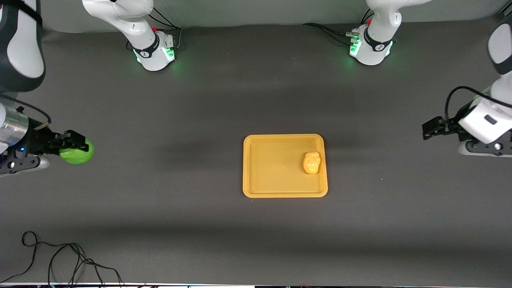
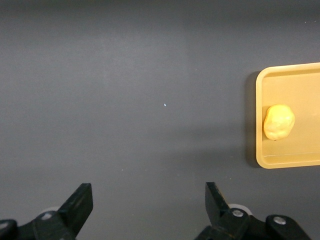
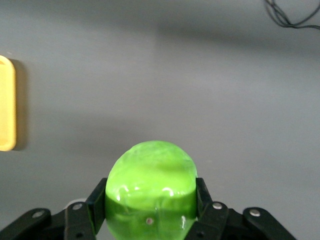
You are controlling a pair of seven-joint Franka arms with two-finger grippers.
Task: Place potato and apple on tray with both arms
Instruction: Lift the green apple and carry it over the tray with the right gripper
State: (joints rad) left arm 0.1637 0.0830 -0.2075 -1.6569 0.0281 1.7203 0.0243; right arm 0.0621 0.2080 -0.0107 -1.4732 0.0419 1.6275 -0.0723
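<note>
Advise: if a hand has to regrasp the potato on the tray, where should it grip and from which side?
Probably from above, fingers across the narrow waist of the potato. It lies flat with its long axis running toward the front camera, close to the tray rim at the left arm's end, so a side approach would likely hit the rim.

No legible text, label, brand name or number in any view. The white jointed robot arm bases (image 1: 156, 50) at the table's top edge each carry a small dark mark on the grey joint band, too small to read.
</note>
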